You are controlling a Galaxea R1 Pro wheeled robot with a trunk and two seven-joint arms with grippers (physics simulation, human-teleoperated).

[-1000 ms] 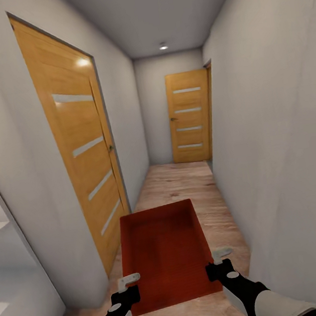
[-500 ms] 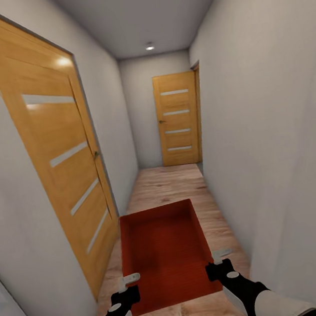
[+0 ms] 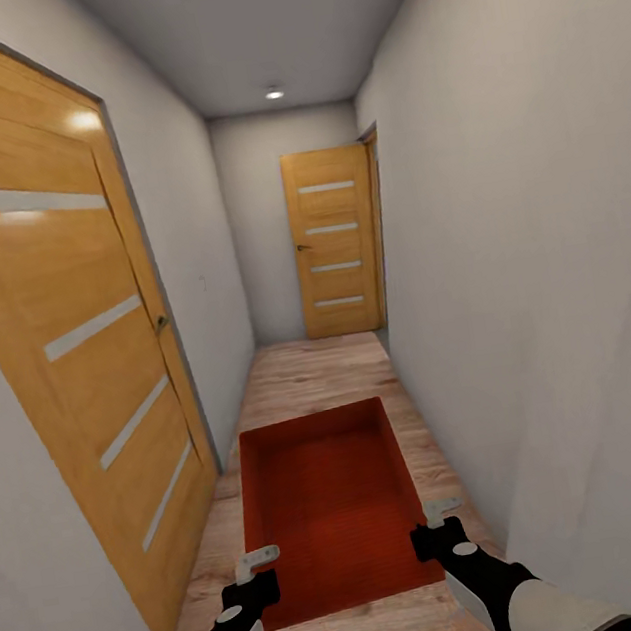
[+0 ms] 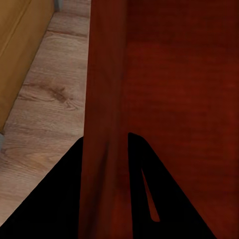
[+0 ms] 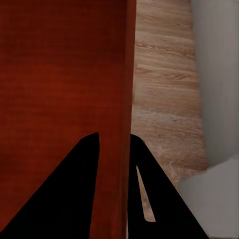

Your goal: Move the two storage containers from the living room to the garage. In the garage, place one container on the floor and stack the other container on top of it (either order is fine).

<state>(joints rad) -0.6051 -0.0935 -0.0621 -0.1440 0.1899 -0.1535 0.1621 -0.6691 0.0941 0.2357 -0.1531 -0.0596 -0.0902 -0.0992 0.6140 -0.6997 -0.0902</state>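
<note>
A red-orange open-top bin (image 3: 328, 501) is held level above the wood-plank floor, lengthwise down the hallway, empty, its two long walls pinched near the robot's end.

One red-orange storage container (image 3: 328, 501) is in sight, with one pincer at each of its long walls: the left pincer (image 3: 258, 564) and the right pincer (image 3: 438, 512), two in all. Beyond the container there are two wooden doors: a near door (image 3: 70, 362) to the container's left and a far door (image 3: 335, 241) at the corridor's end. Each door carries four pale horizontal strips. One ceiling light (image 3: 274, 93) glows above the far door.
</note>
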